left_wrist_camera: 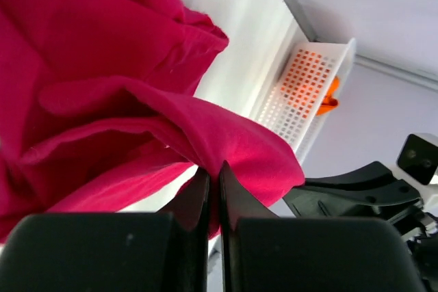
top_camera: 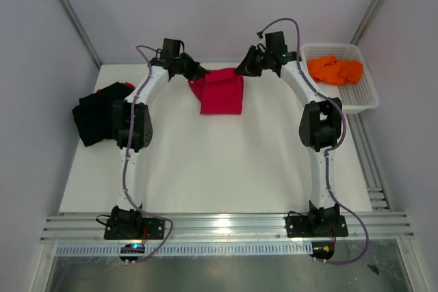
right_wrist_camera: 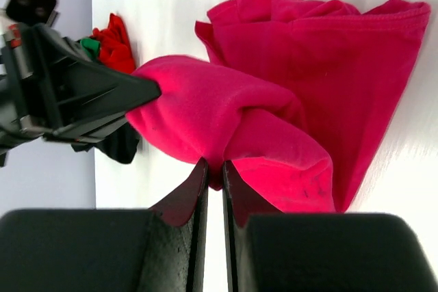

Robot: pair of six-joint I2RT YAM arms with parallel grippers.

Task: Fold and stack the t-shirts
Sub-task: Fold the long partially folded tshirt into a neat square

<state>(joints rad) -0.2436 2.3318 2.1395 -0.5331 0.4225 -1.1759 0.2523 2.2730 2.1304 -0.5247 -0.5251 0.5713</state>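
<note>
The left end effector (left_wrist_camera: 213,172) is pinched narrow on a fold of the crimson t-shirt (top_camera: 222,94). The right end effector (right_wrist_camera: 212,167) is clamped just as narrow on the opposite top corner of the same shirt. The shirt is stretched between them near the far edge of the table (top_camera: 205,169), folded, its lower part lying on the surface. A black t-shirt (top_camera: 96,117) is heaped at the left edge, with a red t-shirt (top_camera: 104,89) showing at its far side. An orange t-shirt (top_camera: 335,70) lies in the white basket (top_camera: 366,100) at the far right corner.

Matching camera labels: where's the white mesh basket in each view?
Top external: white mesh basket at upper right, orange t-shirt inside.
Left wrist: basket right of centre, upper half.
Right wrist: not in view.
Shared landmark: crimson t-shirt, in all three views.
</note>
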